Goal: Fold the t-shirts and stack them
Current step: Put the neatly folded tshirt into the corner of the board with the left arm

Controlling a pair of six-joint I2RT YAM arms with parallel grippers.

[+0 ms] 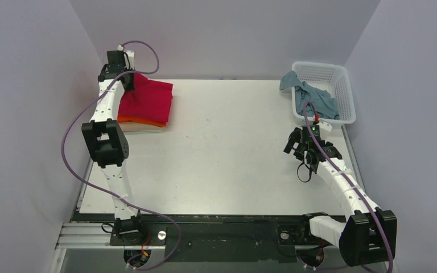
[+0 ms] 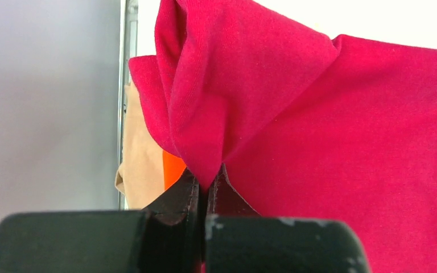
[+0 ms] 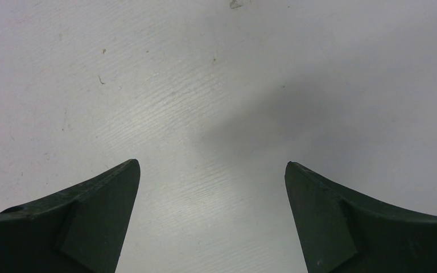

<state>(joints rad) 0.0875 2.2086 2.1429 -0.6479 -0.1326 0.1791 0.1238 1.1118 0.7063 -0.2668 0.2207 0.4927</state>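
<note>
Pinching a fold of the crimson t-shirt [image 2: 318, 114], the left jaws are shut tight on its cloth at the far left corner of the surface [image 1: 222, 153]. There the shirt lies on top of the orange t-shirt [image 1: 143, 120] and the beige t-shirt [image 1: 145, 128] in a stack. The step in hand looks like settling this shirt on the pile. The pinched corner stands lifted and bunched, so the next move calls for laying it flat and square, then letting go. The grey-blue t-shirt [image 1: 314, 98] is unfolded, draped half out of the white basket [image 1: 347, 94] at the far right. The right jaws hang wide apart and empty over bare surface near the basket, well placed to fetch it. The surface is white and scuffed, and plain pale walls [image 1: 222, 34] close it on three sides.
</note>
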